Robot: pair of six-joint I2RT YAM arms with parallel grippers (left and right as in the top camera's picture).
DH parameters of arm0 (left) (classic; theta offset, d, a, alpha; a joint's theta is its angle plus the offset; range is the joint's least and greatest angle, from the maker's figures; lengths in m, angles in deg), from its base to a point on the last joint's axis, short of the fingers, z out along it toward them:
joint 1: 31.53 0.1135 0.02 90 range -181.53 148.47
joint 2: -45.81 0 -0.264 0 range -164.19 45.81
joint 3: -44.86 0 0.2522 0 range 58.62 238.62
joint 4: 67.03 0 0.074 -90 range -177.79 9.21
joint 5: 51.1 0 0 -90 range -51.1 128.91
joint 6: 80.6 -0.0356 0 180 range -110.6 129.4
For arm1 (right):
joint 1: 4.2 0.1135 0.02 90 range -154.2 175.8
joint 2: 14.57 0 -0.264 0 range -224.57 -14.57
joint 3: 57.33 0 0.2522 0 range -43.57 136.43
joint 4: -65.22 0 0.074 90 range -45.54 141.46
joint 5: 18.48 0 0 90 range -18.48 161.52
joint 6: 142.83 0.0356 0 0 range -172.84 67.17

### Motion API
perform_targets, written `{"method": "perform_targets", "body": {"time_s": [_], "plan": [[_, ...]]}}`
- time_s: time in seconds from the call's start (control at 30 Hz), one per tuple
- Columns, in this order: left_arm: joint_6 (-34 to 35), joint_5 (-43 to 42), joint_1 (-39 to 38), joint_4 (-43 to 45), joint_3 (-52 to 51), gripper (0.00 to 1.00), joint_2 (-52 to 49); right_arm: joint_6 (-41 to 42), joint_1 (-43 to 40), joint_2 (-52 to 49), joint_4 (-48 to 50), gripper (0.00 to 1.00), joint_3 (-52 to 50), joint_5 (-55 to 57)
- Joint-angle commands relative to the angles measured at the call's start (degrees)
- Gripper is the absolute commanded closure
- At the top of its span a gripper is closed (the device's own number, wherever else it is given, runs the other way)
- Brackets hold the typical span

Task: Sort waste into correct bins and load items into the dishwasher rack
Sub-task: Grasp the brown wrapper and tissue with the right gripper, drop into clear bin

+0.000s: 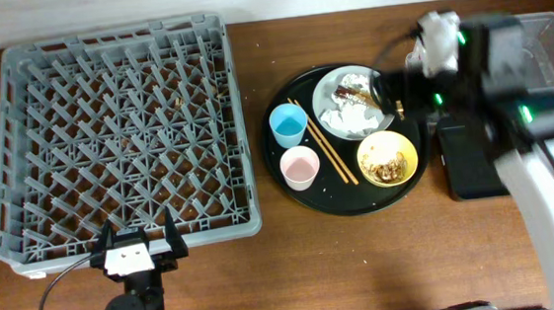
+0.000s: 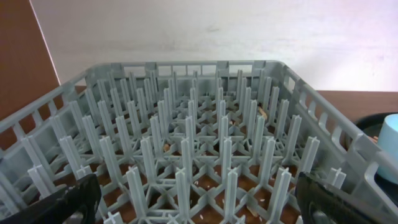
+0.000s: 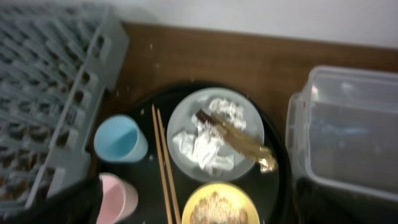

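The grey dishwasher rack (image 1: 117, 138) stands at the left and holds no items. A round black tray (image 1: 278, 140) carries the light blue cup (image 1: 288, 124), pink cup (image 1: 300, 166), two chopsticks (image 1: 324, 143), the grey plate (image 1: 329, 91) and the yellow bowl (image 1: 387, 158). White tissues (image 3: 202, 149) and the gold-brown wrapper (image 3: 239, 140) lie on the plate (image 3: 180, 118). Brown scraps (image 3: 217, 208) fill the bowl. My right gripper (image 1: 388, 87) hovers open above the plate's right side, empty. My left gripper (image 1: 138, 247) is open and empty at the rack's front edge (image 2: 199, 208).
The clear plastic tub (image 1: 551, 49) stands at the far right, also in the right wrist view (image 3: 348, 130). The flat black rectangular tray (image 1: 471, 160) lies below it, partly under my right arm. Crumbs speckle the rack floor. The blue cup's edge shows in the left wrist view (image 2: 390, 134).
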Motion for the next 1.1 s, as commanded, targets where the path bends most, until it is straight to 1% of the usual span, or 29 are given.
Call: {"method": "perform_targets", "body": {"time_s": [0.0, 0.03, 0.07, 0.13, 0.2, 0.27, 0.37, 0.43, 0.47, 0.5, 0.53, 0.57, 0.6, 0.63, 0.67, 0.73, 0.8, 0.83, 0.9, 0.93, 1.0, 1.03, 1.07], "plan": [[-0.9, -0.39, 0.35, 0.09, -0.31, 0.01, 0.22, -0.09, 0.26, -18.21, -3.65, 0.02, 16.33, -0.15], [-0.9, -0.39, 0.35, 0.09, -0.31, 0.01, 0.22, -0.13, 0.26, -23.41, 0.24, 0.01, 16.65, -0.15], [-0.9, -0.39, 0.35, 0.09, -0.31, 0.01, 0.22, -3.96, 0.26, -28.46, 3.43, 0.01, 16.65, -0.11], [-0.9, -0.39, 0.35, 0.09, -0.31, 0.01, 0.22, -8.76, 0.26, -35.71, 5.55, 0.05, 16.65, 0.79], [-0.9, -0.39, 0.35, 0.09, -0.31, 0.01, 0.22, -12.83, 0.35, -42.23, 6.14, 0.05, 16.65, 3.61], [-0.9, -0.39, 0.35, 0.09, -0.31, 0.01, 0.22, -14.73, 0.37, -45.92, 6.1, 0.05, 16.61, 4.02], [-0.9, -0.39, 0.35, 0.09, -0.31, 0.01, 0.22, -20.61, 1.79, -50.12, 5.44, 0.04, 16.5, 4.28], [-0.9, -0.39, 0.35, 0.09, -0.31, 0.01, 0.22, -20.7, 2.84, -50.99, 5.46, 0.04, 16.31, 4.24], [-0.9, -0.39, 0.35, 0.09, -0.31, 0.01, 0.22, -20.68, 2.95, -51.45, 5.49, 0.07, 15.91, 4.24], [-0.9, -0.39, 0.35, 0.09, -0.31, 0.01, 0.22, -20.65, 2.89, -51.78, 5.2, 0.14, 15.89, 4.24], [-0.9, -0.39, 0.35, 0.09, -0.31, 0.01, 0.22, -20.65, 2.89, -51.93, 5.2, 0.23, 15.43, 4.24], [-0.9, -0.39, 0.35, 0.09, -0.31, 0.01, 0.22, -20.65, 2.89, -51.98, 5.16, 0.44, 15.04, 4.44], [-0.9, -0.39, 0.35, 0.09, -0.31, 0.01, 0.22, -20.48, 2.84, -51.98, 5.09, 0.81, 14.6, 4.46], [-0.9, -0.39, 0.35, 0.09, -0.31, 0.01, 0.22, -20.24, 2.84, -51.98, 5.31, 0.96, 14.62, 4.46], [-0.9, -0.39, 0.35, 0.09, -0.31, 0.01, 0.22, -20.06, 2.84, -51.91, 5.31, 0.96, 14.91, 4.48], [-0.9, -0.39, 0.35, 0.09, -0.31, 0.01, 0.22, -12.13, 2.71, -48.85, 3.56, 0.96, 19.45, 7.06], [-0.9, -0.39, 0.35, 0.09, -0.31, 0.01, 0.22, -4.79, 1.46, -44.87, -2.97, 0.96, 28.65, 7.48], [-0.9, -0.39, 0.35, 0.09, -0.31, 0.01, 0.22, 1.73, -1.44, -42.91, -9.44, 0.96, 37.4, 10.14], [-0.9, -0.39, 0.35, 0.09, -0.31, 0.01, 0.22, 7.52, -5.66, -42.38, -13.35, 0.96, 43.06, 12.68], [-0.9, -0.39, 0.35, 0.09, -0.31, 0.01, 0.22, 12.24, -9.25, -42.38, -13.9, 0.96, 44.02, 13.73], [-0.9, -0.39, 0.35, 0.09, -0.31, 0.01, 0.22, 20.63, -17.4, -42.45, -12.02, 0.96, 41.88, 13.7], [-0.9, -0.39, 0.35, 0.09, -0.31, 0.01, 0.22, 23.28, -20.06, -42.73, -9.77, 0.96, 40.41, 13.68], [-0.9, -0.39, 0.35, 0.09, -0.31, 0.01, 0.22, 23.54, -22.77, -43.71, -5.57, 0.96, 37.62, 13.68]]}}
